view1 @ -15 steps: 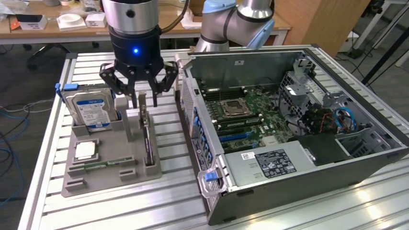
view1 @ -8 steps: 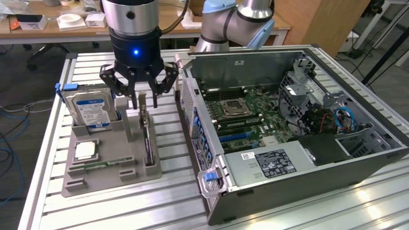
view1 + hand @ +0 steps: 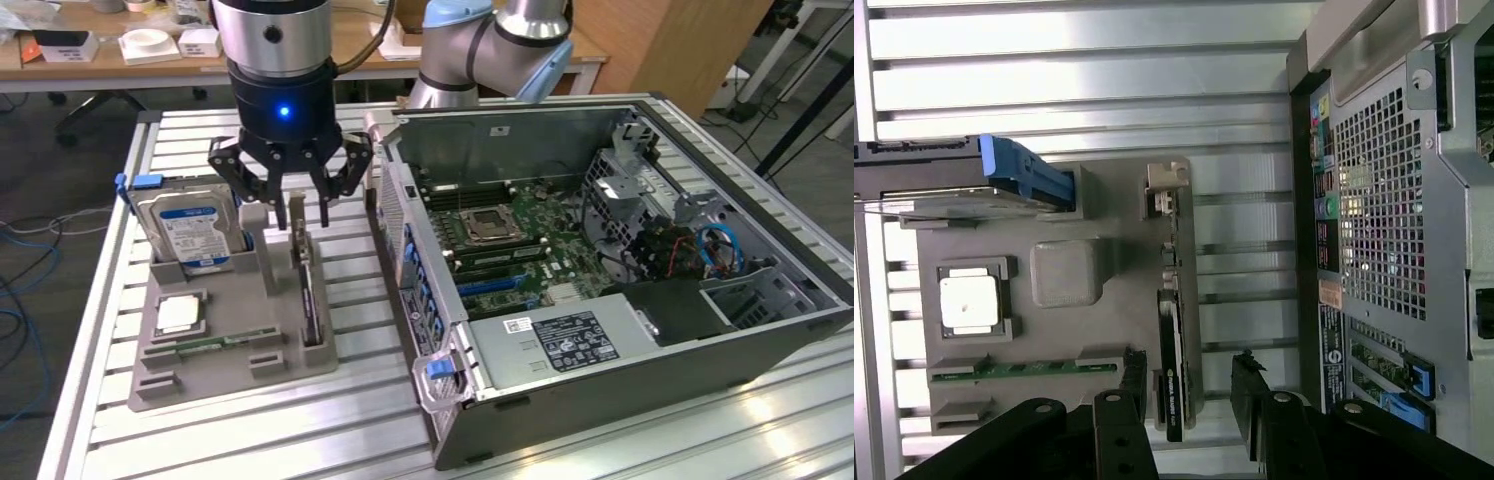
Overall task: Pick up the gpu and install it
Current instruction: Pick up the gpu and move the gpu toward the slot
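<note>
Slatted aluminium tabletop [image 3: 200, 440]: one open grey computer case [image 3: 561, 420], one grey tray [image 3: 254, 300]. Tray holds one silver blue-labelled hard drive [image 3: 194, 230], one square silver processor [image 3: 178, 315], one narrow green memory stick [image 3: 214, 343] and one thin black gpu [image 3: 312, 300] standing on edge. Black end effector [image 3: 302, 218] spread wide, straddling the gpu, gripping nothing.

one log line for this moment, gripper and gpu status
gripper: open, over gpu, nothing held | gpu: on edge in tray slot | computer case: open, beside tray
</note>
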